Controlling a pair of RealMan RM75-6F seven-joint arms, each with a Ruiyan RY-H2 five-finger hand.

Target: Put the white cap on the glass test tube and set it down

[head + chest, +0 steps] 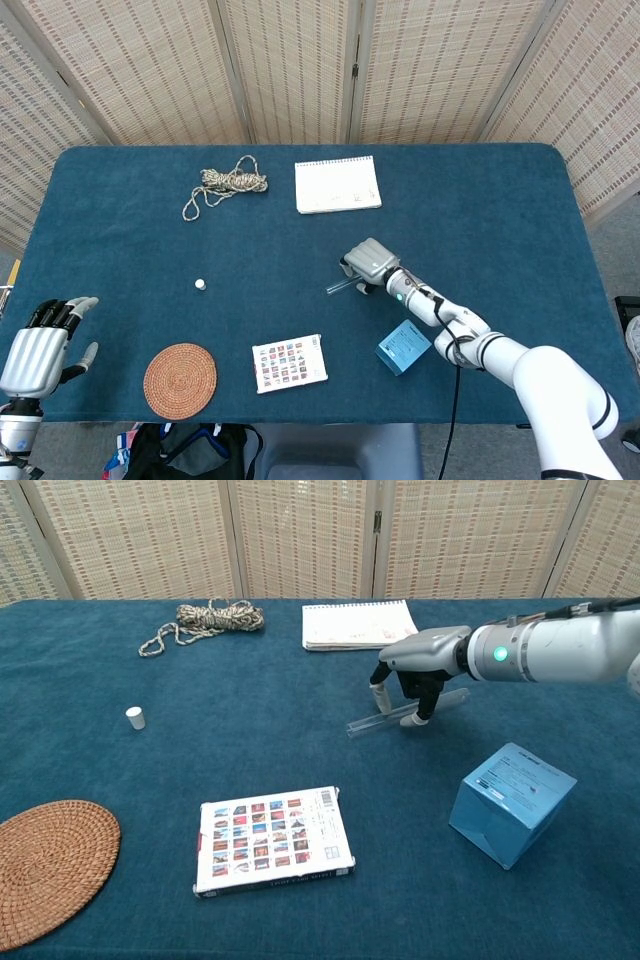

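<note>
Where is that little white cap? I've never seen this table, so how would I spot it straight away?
Start at the blue table and find the tangled rope near its far left. Come toward the near edge, about halfway to the round woven mat; the white cap stands alone on bare cloth there. It is by far the smallest thing on the table, a tiny white cylinder with nothing touching it.

My head view looks steeply down from high above the near edge, taking in the whole blue table (480,200) out to the folding screens (300,70) on the far side. My chest view sits low at the near edge, looking down at a slant toward the far side, much closer to the surface. Both share the rope (225,187), notepad (338,184), white cap (135,717), picture card (273,839), woven mat (180,380), blue box (511,803) and right hand (415,670). Only the head view catches my left hand (38,345), near left.
</note>
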